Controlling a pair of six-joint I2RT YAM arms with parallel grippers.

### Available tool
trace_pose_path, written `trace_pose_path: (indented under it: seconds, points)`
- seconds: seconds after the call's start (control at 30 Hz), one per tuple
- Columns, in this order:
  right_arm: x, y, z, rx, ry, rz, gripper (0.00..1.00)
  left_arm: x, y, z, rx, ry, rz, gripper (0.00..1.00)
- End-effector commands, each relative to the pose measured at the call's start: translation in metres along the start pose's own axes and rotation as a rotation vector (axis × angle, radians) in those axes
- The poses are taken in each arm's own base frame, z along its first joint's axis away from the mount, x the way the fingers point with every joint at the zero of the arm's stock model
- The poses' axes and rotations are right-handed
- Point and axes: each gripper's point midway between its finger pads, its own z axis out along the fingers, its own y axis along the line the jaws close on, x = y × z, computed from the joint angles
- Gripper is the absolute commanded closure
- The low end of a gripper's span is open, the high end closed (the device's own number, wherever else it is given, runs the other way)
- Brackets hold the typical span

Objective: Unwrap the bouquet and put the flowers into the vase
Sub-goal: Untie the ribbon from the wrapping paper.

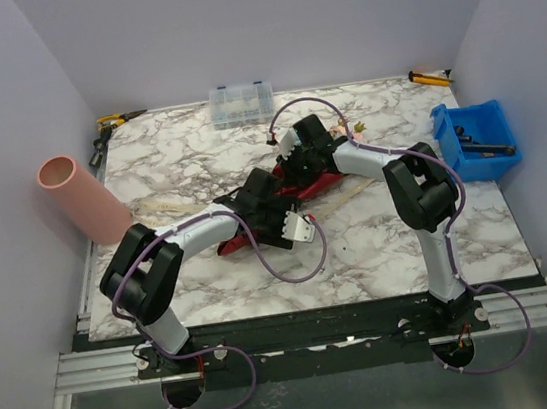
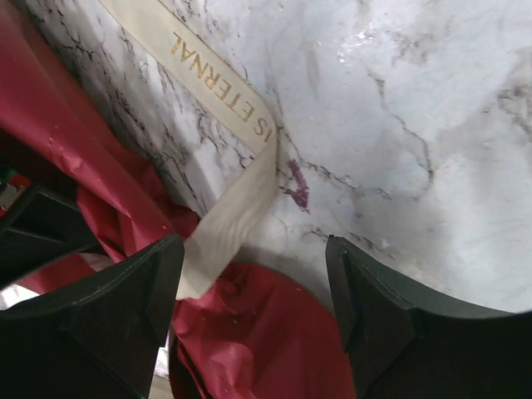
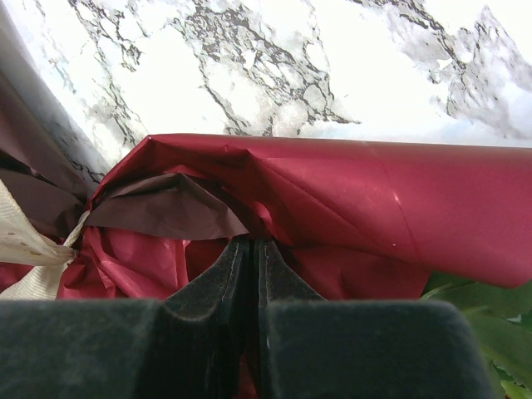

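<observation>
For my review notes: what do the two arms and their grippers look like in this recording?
The left arm and right arm both have white link shells and bulky black joint housings. A thin purple cable loops loosely along each. The left gripper and right gripper are black, with thick, matt, wedge-shaped jaws. No markings are visible.

Beneath the black left gripper [image 2: 253, 249] the bouquet [image 2: 249, 341] wrap was maroon; ahead lay a beige, gold-lettered ribbon [image 2: 237, 195] on the white, grey-veined table [image 2: 399, 100].

On the marble tabletop [image 1: 389, 240] we see a clear compartment box [image 1: 241, 104] at twelve o'clock, yellow-handled pliers [image 1: 119, 118] at eleven, a blue bin [image 1: 470, 166] at two.
</observation>
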Motion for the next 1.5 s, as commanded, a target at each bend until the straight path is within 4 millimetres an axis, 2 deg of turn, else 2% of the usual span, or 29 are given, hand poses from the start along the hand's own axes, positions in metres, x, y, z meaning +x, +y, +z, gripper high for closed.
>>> trace_pose_path:
  seconds: [0.0,0.13,0.2,0.23,0.27,0.4,0.43,0.47,0.57,0.63,0.77,1.0,1.07,1.17,1.27,1.3,1.37,1.47]
  points:
    - [0.121,0.012,0.018,-0.013,0.357,0.067,0.9,0.009,0.01,0.018,-0.051,0.082,0.124,0.24]
    - [0.122,0.012,0.017,-0.013,0.358,0.068,0.9,0.014,0.013,0.026,-0.066,0.109,0.146,0.26]
    - [0.122,0.013,0.017,-0.013,0.36,0.068,0.9,0.017,0.014,0.029,-0.068,0.123,0.146,0.3]
    - [0.122,0.013,0.018,-0.013,0.36,0.068,0.9,0.018,0.014,0.03,-0.07,0.128,0.148,0.35]
    - [0.122,0.012,0.018,-0.011,0.36,0.067,0.9,0.019,0.014,0.03,-0.073,0.132,0.149,0.43]
    - [0.123,0.012,0.018,-0.011,0.362,0.067,0.9,0.008,0.021,0.026,-0.114,0.117,0.142,0.87]
    - [0.123,0.013,0.018,-0.012,0.364,0.067,0.9,0.003,0.026,0.024,-0.132,0.104,0.121,0.96]
    - [0.123,0.012,0.018,-0.01,0.363,0.065,0.9,-0.005,0.033,0.021,-0.153,0.082,0.085,1.0]
    - [0.123,0.012,0.018,-0.009,0.363,0.066,0.9,-0.028,0.052,0.011,-0.186,0.01,-0.058,1.0]
    - [0.124,0.012,0.017,-0.01,0.365,0.068,0.9,-0.041,0.058,0.005,-0.177,-0.043,-0.134,1.0]
    - [0.124,0.011,0.017,-0.004,0.368,0.065,0.9,-0.059,0.074,-0.009,-0.193,-0.121,-0.24,1.0]
    - [0.125,0.011,0.017,-0.002,0.37,0.06,0.9,-0.067,0.111,-0.041,-0.254,-0.256,-0.406,1.0]
    - [0.124,0.01,0.017,-0.001,0.368,0.06,0.9,-0.066,0.111,-0.043,-0.255,-0.26,-0.405,1.0]
    - [0.124,0.011,0.017,-0.002,0.369,0.057,0.9,-0.063,0.099,-0.04,-0.206,-0.25,-0.387,0.98]
    - [0.124,0.011,0.017,-0.002,0.367,0.057,0.9,-0.054,0.095,-0.046,-0.193,-0.246,-0.423,0.63]
    - [0.124,0.011,0.017,-0.001,0.366,0.057,0.9,-0.05,0.095,-0.05,-0.195,-0.251,-0.438,0.54]
    - [0.124,0.011,0.017,-0.002,0.368,0.055,0.9,-0.04,0.096,-0.06,-0.202,-0.264,-0.469,0.45]
    - [0.125,0.011,0.017,-0.003,0.37,0.055,0.9,-0.022,0.1,-0.072,-0.231,-0.264,-0.497,0.4]
